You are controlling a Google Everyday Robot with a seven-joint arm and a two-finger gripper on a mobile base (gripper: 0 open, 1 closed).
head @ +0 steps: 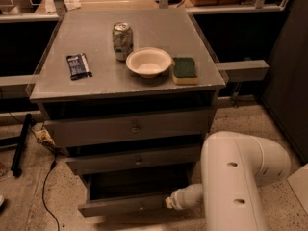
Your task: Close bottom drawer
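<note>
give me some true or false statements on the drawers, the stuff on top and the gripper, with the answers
1. The bottom drawer is pulled open. True.
2. The gripper hangs over the bowl. False: it is low, at the right end of the bottom drawer's front.
3. The sponge lies left of the can. False: it lies right of the bowl, and the can stands at the bowl's left.
4. A dark packet lies left of the can. True.
</note>
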